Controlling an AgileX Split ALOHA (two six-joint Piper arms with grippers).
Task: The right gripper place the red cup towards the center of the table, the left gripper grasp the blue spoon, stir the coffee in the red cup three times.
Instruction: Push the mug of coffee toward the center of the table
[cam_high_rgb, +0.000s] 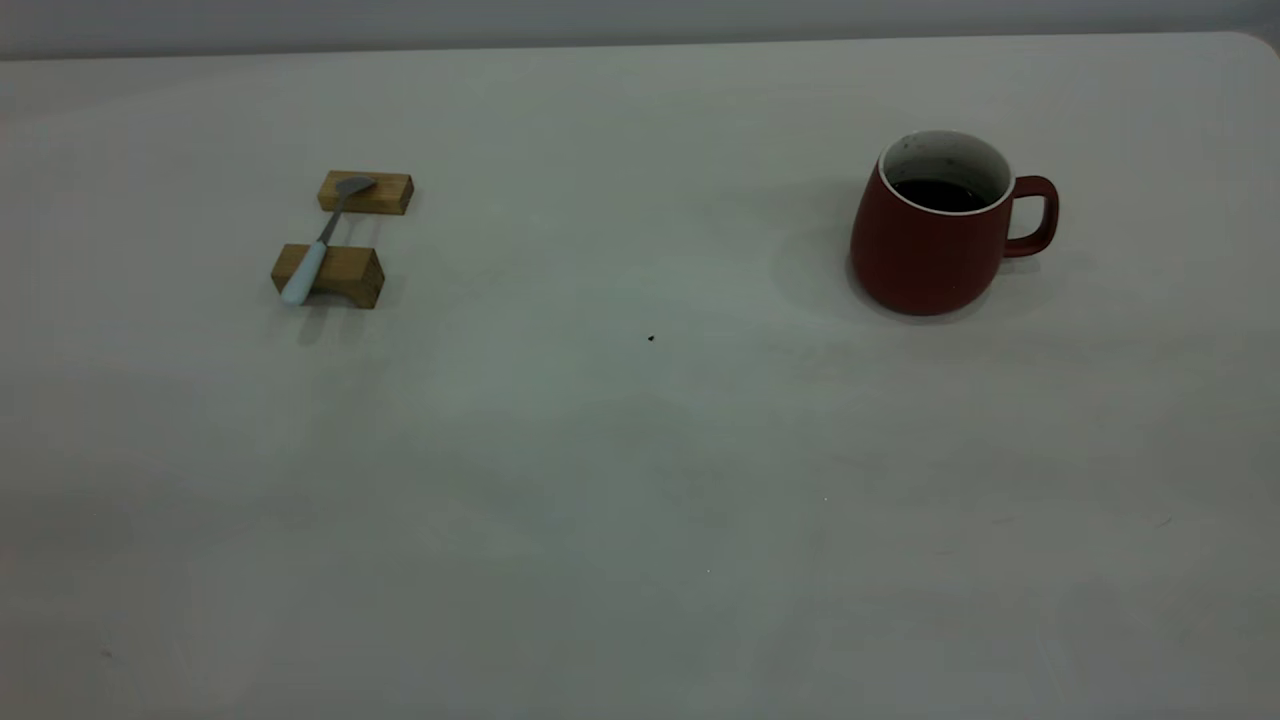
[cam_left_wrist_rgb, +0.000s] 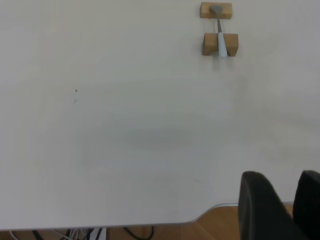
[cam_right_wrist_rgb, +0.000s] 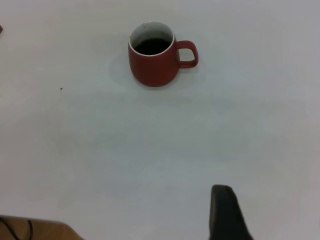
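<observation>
The red cup (cam_high_rgb: 930, 245) stands upright at the right of the table (cam_high_rgb: 640, 480), handle pointing right, with dark coffee (cam_high_rgb: 940, 194) inside. At the far left the blue spoon (cam_high_rgb: 318, 248) lies across two wooden blocks, bowl on the far block. Neither gripper appears in the exterior view. In the left wrist view my left gripper (cam_left_wrist_rgb: 282, 176) hovers open over the table's near edge, well away from the spoon (cam_left_wrist_rgb: 220, 36). In the right wrist view my right gripper (cam_right_wrist_rgb: 280, 210) shows a single finger (cam_right_wrist_rgb: 223, 207) with bare table on both sides, far from the cup (cam_right_wrist_rgb: 152, 62).
Two tan wooden blocks (cam_high_rgb: 366, 192) (cam_high_rgb: 330, 275) carry the spoon. A tiny dark speck (cam_high_rgb: 651, 338) marks the table's middle. The table's rounded near edge (cam_left_wrist_rgb: 200, 218) borders a wooden floor with cables (cam_left_wrist_rgb: 95, 233).
</observation>
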